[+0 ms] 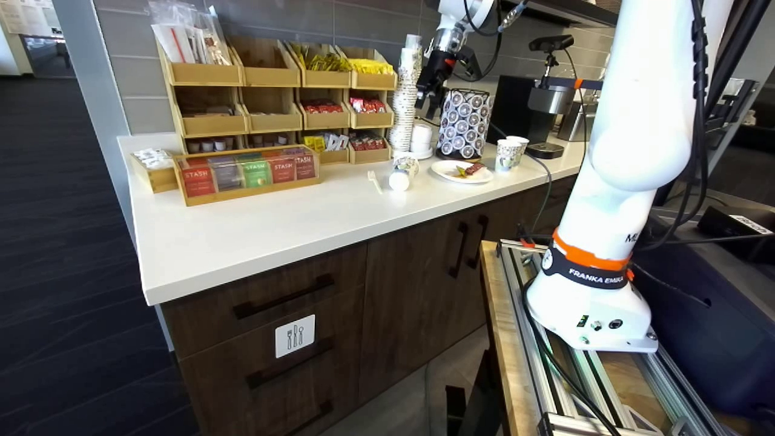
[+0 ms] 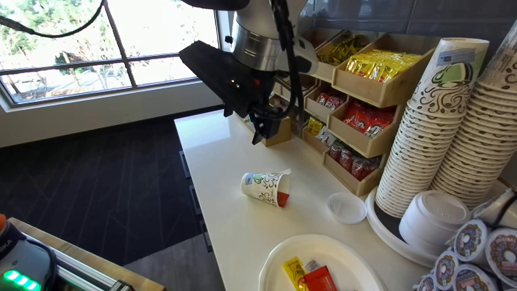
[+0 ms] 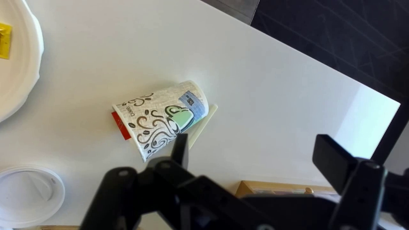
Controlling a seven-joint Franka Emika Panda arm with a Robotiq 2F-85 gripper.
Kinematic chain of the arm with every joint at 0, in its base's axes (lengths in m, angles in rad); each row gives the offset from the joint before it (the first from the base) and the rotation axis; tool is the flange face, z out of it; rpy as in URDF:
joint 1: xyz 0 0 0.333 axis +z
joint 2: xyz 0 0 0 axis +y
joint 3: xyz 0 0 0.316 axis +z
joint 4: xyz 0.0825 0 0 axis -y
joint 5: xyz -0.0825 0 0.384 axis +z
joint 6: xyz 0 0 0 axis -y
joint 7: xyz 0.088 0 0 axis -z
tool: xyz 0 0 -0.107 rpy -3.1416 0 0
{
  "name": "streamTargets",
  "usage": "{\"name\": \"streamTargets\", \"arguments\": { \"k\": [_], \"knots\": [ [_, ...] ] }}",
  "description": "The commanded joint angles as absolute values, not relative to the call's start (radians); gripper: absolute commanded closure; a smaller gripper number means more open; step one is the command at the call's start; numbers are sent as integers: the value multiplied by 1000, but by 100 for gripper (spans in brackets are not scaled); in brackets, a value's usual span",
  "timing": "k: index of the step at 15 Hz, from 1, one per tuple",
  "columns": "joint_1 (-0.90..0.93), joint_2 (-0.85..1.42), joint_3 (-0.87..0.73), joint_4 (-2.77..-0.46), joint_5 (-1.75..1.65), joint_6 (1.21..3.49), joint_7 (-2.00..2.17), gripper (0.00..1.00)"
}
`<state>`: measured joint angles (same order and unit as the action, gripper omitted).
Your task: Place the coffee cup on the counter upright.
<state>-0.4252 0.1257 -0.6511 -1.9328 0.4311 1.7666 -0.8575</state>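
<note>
The coffee cup is a patterned paper cup lying on its side on the off-white counter. It shows in both exterior views (image 1: pixel 404 165) (image 2: pixel 261 187) and in the wrist view (image 3: pixel 161 119). A red packet (image 3: pixel 120 125) sticks out of its mouth. A pale fork or stirrer (image 1: pixel 374 181) lies beside it. The counter (image 1: pixel 272 227) shows in all views (image 2: pixel 234 230) (image 3: pixel 255 89). My gripper (image 3: pixel 252 139) is open and empty, above the counter and apart from the cup; its left finger overlaps the cup's edge in the wrist view. It also shows in both exterior views (image 1: pixel 426 106) (image 2: pixel 242 126).
A white plate (image 2: pixel 278 252) with packets and a white lid (image 2: pixel 346 208) lie near the cup. Tall cup stacks (image 1: pixel 407 97), a pod rack (image 1: pixel 465 124) and wooden organisers (image 1: pixel 272 77) stand at the back. A tea box (image 1: pixel 248 194) is left in an exterior view. Upright cups (image 1: pixel 507 156) stand right.
</note>
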Motion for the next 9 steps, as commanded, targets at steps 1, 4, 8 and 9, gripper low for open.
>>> {"name": "streamTargets", "arguments": {
  "k": [1,4,8,9],
  "knots": [
    [-494,237,-584,-1872,445,1720,-948,0],
    [-559,324,-526,-1815,464,1688,-993,0],
    [-665,436,-435,-1717,470,1651,-1054,0],
    [-688,457,-414,-1691,466,1636,-1060,0]
  ]
}}
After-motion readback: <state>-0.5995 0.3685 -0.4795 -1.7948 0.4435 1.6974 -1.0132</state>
